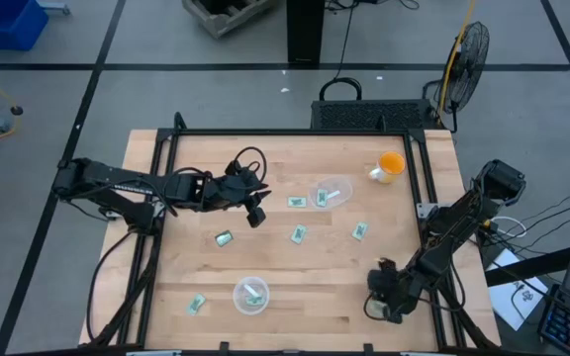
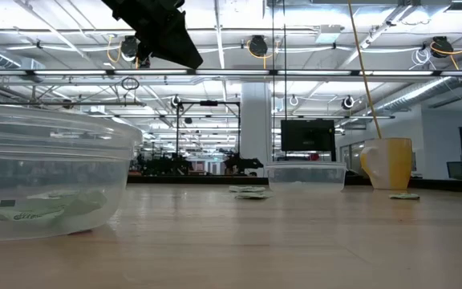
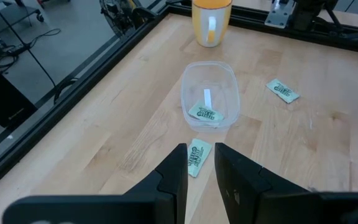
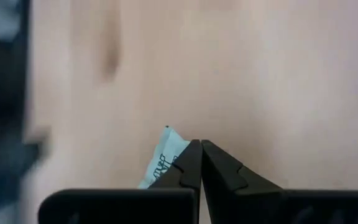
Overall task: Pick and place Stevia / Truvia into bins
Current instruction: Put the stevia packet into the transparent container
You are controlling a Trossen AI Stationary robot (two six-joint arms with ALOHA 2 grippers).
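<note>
Right fingers (image 4: 200,163) pinched on sachet (image 4: 161,163), half hidden, left fingers (image 3: 201,163) slightly apart, empty, nr bowl (image 3: 210,96).

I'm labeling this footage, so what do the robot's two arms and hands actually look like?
Both arms are dark, jointed links trailing looped black cables. The left hand and the right hand each end in two black, wedge-shaped fingers tapering to narrow tips. No markings are visible.
</note>
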